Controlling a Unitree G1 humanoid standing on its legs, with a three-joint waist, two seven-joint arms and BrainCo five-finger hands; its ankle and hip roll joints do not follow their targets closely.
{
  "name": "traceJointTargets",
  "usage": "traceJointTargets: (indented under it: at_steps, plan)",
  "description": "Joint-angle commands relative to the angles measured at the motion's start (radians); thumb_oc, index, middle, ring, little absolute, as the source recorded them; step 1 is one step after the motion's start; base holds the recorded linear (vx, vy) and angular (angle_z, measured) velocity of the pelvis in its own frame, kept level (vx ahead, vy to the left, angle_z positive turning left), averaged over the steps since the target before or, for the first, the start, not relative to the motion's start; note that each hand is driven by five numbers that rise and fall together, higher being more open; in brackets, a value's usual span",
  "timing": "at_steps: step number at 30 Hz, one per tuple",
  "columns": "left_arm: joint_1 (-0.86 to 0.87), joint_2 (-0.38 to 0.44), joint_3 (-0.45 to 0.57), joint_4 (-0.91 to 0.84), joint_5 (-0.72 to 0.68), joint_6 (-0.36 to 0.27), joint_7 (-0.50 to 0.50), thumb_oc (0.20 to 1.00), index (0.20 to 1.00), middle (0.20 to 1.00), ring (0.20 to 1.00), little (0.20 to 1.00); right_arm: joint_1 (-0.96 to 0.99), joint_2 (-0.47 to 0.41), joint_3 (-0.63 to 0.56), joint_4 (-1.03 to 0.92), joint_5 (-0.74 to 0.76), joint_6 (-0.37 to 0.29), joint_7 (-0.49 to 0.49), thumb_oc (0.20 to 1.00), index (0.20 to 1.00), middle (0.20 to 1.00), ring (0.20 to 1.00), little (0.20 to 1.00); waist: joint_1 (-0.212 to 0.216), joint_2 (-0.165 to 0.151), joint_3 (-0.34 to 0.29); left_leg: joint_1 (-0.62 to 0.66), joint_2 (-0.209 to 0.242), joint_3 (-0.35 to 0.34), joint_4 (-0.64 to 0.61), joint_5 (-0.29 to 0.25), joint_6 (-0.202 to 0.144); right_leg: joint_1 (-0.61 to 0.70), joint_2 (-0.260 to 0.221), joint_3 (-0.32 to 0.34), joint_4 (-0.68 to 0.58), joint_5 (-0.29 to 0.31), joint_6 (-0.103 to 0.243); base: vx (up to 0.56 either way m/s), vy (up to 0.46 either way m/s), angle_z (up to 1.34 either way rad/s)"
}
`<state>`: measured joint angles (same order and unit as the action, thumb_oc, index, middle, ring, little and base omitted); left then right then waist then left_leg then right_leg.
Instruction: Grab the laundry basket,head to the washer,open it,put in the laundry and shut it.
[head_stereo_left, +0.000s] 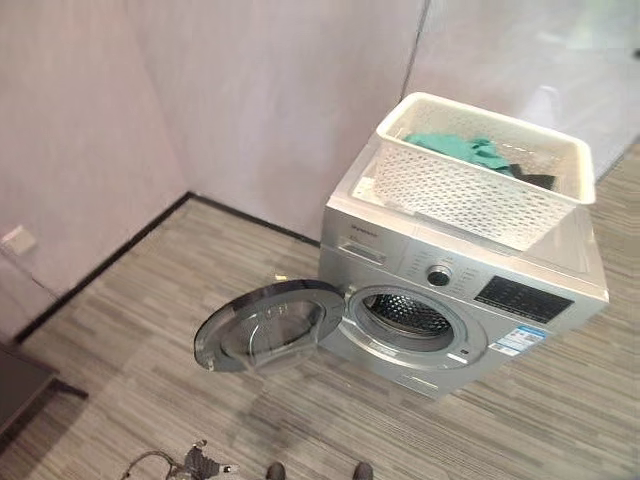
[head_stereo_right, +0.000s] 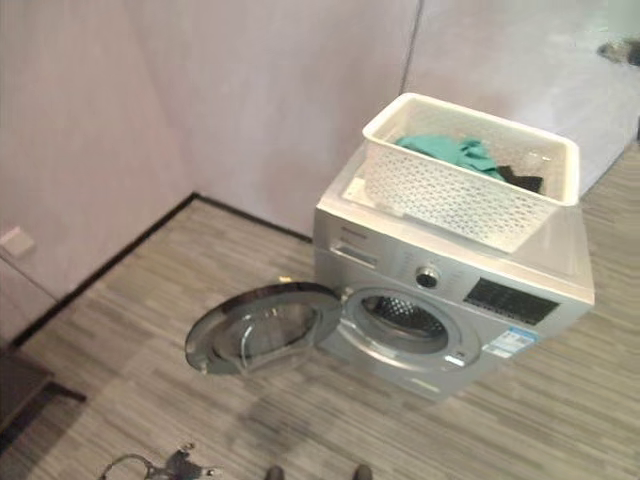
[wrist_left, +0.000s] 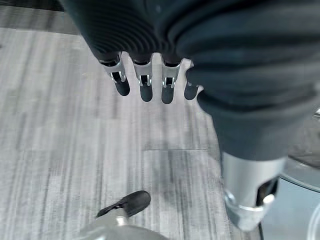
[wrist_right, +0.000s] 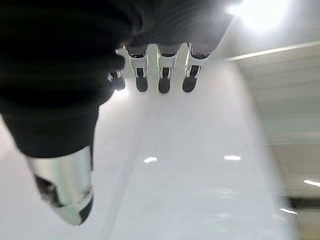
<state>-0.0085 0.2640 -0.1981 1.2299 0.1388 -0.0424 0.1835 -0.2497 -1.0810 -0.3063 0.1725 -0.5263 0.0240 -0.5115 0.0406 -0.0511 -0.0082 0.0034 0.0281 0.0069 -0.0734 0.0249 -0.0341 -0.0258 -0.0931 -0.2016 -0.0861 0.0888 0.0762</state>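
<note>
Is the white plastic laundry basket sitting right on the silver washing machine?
Touching. The left eye view shows the white plastic laundry basket resting on the silver washing machine's flat top.

Head stereo pair looks down on the washer (head_stereo_left: 455, 300) from afar; wrist views look closely past each robot hand (wrist_left: 150, 75).

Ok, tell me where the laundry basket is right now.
The white laundry basket sits on top of the silver washer, toward the right of the head views, above the open round door, with green laundry inside.
</note>
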Motion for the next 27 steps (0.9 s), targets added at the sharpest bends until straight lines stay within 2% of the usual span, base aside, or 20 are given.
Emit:
traceJointTargets:
  at_steps: [1, 3, 5, 6, 7, 9, 11, 14, 15, 18, 19, 20, 22, 23, 24, 25, 27]
  plan:
    - [-0.065, -0.006, -0.001, 0.091, 0.060, 0.004, 0.028, 1.000, 1.000, 1.000, 1.000, 1.000, -0.029, 0.071, -0.011, 0.033, 0.014, 0.001, -0.089, 1.000, 1.000, 1.000, 1.000, 1.000, -0.007, -0.004, 0.041, -0.020, 0.047, -0.024, 0.005, 0.000, -0.014, 0.030, -0.018, -0.011, 0.058, -0.112, 0.057, 0.01, -0.061, -0.07]
    - [-0.056, -0.017, 0.004, 0.094, 0.086, 0.005, 0.031, 1.000, 1.000, 1.000, 1.000, 1.000, 0.186, 0.204, -0.152, -0.023, 0.021, -0.014, -0.113, 1.000, 1.000, 1.000, 1.000, 1.000, -0.026, 0.002, 0.038, -0.009, 0.052, -0.022, 0.005, -0.002, -0.015, 0.038, -0.007, -0.007, 0.059, -0.121, 0.051, 0.02, -0.065, -0.12]
    - [-0.046, -0.033, -0.001, 0.101, 0.109, 0.004, 0.028, 1.000, 1.000, 1.000, 1.000, 1.000, 0.318, 0.315, -0.217, -0.012, 0.055, -0.029, -0.145, 1.000, 1.000, 1.000, 1.000, 1.000, -0.040, 0.012, 0.034, -0.002, 0.058, -0.018, 0.010, -0.005, -0.016, 0.046, 0.000, -0.005, 0.055, -0.125, 0.047, 0.04, -0.053, -0.03]
    - [-0.045, -0.031, -0.005, 0.101, 0.109, 0.004, 0.028, 1.000, 1.000, 1.000, 1.000, 1.000, 0.325, 0.318, -0.221, -0.015, 0.055, -0.030, -0.146, 1.000, 1.000, 1.000, 1.000, 1.000, -0.038, 0.011, 0.030, 0.003, 0.060, -0.019, 0.007, -0.013, -0.017, 0.050, 0.002, -0.004, 0.053, -0.133, 0.048, -0.01, -0.049, -0.14]
    - [-0.042, -0.043, -0.003, 0.098, 0.107, 0.006, 0.038, 1.000, 1.000, 1.000, 1.000, 1.000, 0.364, 0.428, -0.191, -0.003, 0.132, -0.076, -0.137, 1.000, 1.000, 1.000, 1.000, 1.000, -0.054, 0.026, 0.038, -0.002, 0.062, -0.012, 0.023, -0.006, -0.017, 0.043, 0.006, 0.007, 0.063, -0.131, 0.042, -0.02, -0.038, -0.32]
    - [-0.040, -0.052, 0.011, 0.093, 0.101, 0.005, 0.037, 1.000, 1.000, 1.000, 1.000, 1.000, 0.426, 0.484, -0.189, 0.025, 0.152, -0.071, -0.137, 1.000, 1.000, 1.000, 1.000, 1.000, -0.071, 0.036, 0.044, 0.003, 0.064, -0.003, 0.034, -0.012, -0.017, 0.043, 0.010, 0.018, 0.072, -0.136, 0.036, -0.03, -0.040, -0.35]
    - [-0.042, -0.059, 0.009, 0.095, 0.091, 0.001, 0.046, 1.000, 1.000, 1.000, 1.000, 1.000, 0.464, 0.544, -0.154, 0.126, 0.245, -0.097, -0.117, 1.000, 1.000, 1.000, 1.000, 1.000, -0.090, 0.049, 0.053, 0.017, 0.067, 0.011, 0.055, -0.031, -0.020, 0.050, 0.017, 0.037, 0.080, -0.150, 0.031, 0.03, -0.045, -0.20]
    - [-0.047, -0.061, 0.011, 0.096, 0.075, 0.002, 0.055, 1.000, 1.000, 1.000, 1.000, 1.000, 0.472, 0.563, -0.089, 0.226, 0.305, -0.122, -0.085, 1.000, 1.000, 1.000, 1.000, 1.000, -0.102, 0.056, 0.071, 0.017, 0.067, 0.025, 0.103, -0.050, -0.024, 0.057, 0.022, 0.052, 0.090, -0.156, 0.023, -0.01, -0.047, -0.17]
    - [-0.060, -0.063, 0.001, 0.092, 0.064, -0.002, 0.058, 1.000, 1.000, 1.000, 1.000, 1.000, 0.454, 0.560, -0.005, 0.392, 0.351, -0.118, -0.046, 1.000, 1.000, 1.000, 1.000, 1.000, -0.110, 0.061, 0.094, 0.006, 0.065, 0.035, 0.169, -0.067, -0.031, 0.060, 0.026, 0.069, 0.098, -0.157, 0.015, -0.06, -0.081, -0.08]
    - [-0.077, -0.060, -0.003, 0.082, 0.050, -0.005, 0.062, 1.000, 1.000, 1.000, 1.000, 1.000, 0.427, 0.558, 0.117, 0.576, 0.387, -0.117, 0.036, 1.000, 1.000, 1.000, 1.000, 1.000, -0.120, 0.062, 0.119, -0.014, 0.070, 0.045, 0.243, -0.074, -0.046, 0.069, 0.036, 0.082, 0.099, -0.160, -0.002, -0.03, -0.114, -0.17]
    - [-0.083, -0.055, -0.012, 0.072, 0.047, -0.008, 0.065, 1.000, 1.000, 1.000, 1.000, 1.000, 0.419, 0.565, 0.171, 0.660, 0.401, -0.115, 0.076, 1.000, 1.000, 1.000, 1.000, 1.000, -0.117, 0.062, 0.131, -0.029, 0.073, 0.041, 0.284, -0.061, -0.052, 0.074, 0.043, 0.084, 0.102, -0.164, -0.012, -0.02, -0.092, -0.27]
    - [-0.083, -0.053, -0.010, 0.071, 0.047, -0.008, 0.065, 1.000, 1.000, 1.000, 1.000, 1.000, 0.412, 0.564, 0.176, 0.669, 0.404, -0.120, 0.076, 1.000, 1.000, 1.000, 1.000, 1.000, -0.120, 0.062, 0.132, -0.032, 0.074, 0.039, 0.290, -0.064, -0.053, 0.074, 0.045, 0.083, 0.103, -0.164, -0.012, -0.03, -0.154, -0.20]
    - [-0.087, -0.028, -0.018, 0.042, 0.051, -0.010, 0.068, 1.000, 1.000, 1.000, 1.000, 1.000, 0.420, 0.579, 0.253, 0.731, 0.424, -0.129, 0.149, 1.000, 1.000, 1.000, 1.000, 1.000, -0.118, 0.060, 0.159, -0.097, 0.085, 0.010, 0.409, 0.002, -0.073, 0.096, 0.068, 0.081, 0.095, -0.171, -0.041, -0.02, -0.191, -0.02]
    - [-0.082, -0.014, -0.015, 0.026, 0.055, -0.011, 0.067, 1.000, 1.000, 1.000, 1.000, 1.000, 0.433, 0.584, 0.283, 0.687, 0.417, -0.133, 0.182, 1.000, 1.000, 1.000, 1.000, 1.000, -0.116, 0.059, 0.168, -0.123, 0.086, -0.010, 0.464, 0.034, -0.078, 0.106, 0.077, 0.082, 0.091, -0.172, -0.052, 0.01, -0.128, -0.03]
    - [-0.080, -0.013, -0.015, 0.025, 0.056, -0.010, 0.066, 1.000, 1.000, 1.000, 1.000, 1.000, 0.435, 0.585, 0.283, 0.685, 0.416, -0.132, 0.183, 1.000, 1.000, 1.000, 1.000, 1.000, -0.118, 0.059, 0.168, -0.127, 0.087, -0.014, 0.470, 0.032, -0.079, 0.106, 0.078, 0.080, 0.090, -0.171, -0.053, 0.04, -0.192, 0.21]
    - [-0.074, 0.016, -0.001, 0.019, 0.062, -0.011, 0.065, 1.000, 1.000, 1.000, 1.000, 1.000, 0.462, 0.577, 0.327, 0.622, 0.413, -0.151, 0.254, 1.000, 1.000, 1.000, 1.000, 1.000, -0.112, 0.048, 0.195, -0.182, 0.059, -0.037, 0.600, 0.054, -0.071, 0.125, 0.087, 0.087, 0.091, -0.179, -0.068, 0.04, -0.124, 0.26]
    - [-0.076, 0.026, 0.002, 0.020, 0.062, -0.012, 0.065, 1.000, 1.000, 1.000, 1.000, 1.000, 0.459, 0.563, 0.336, 0.604, 0.398, -0.151, 0.262, 1.000, 1.000, 1.000, 1.000, 1.000, -0.113, 0.046, 0.201, -0.200, 0.053, -0.035, 0.594, 0.063, -0.069, 0.129, 0.090, 0.082, 0.092, -0.188, -0.069, 0.07, -0.084, 0.12]
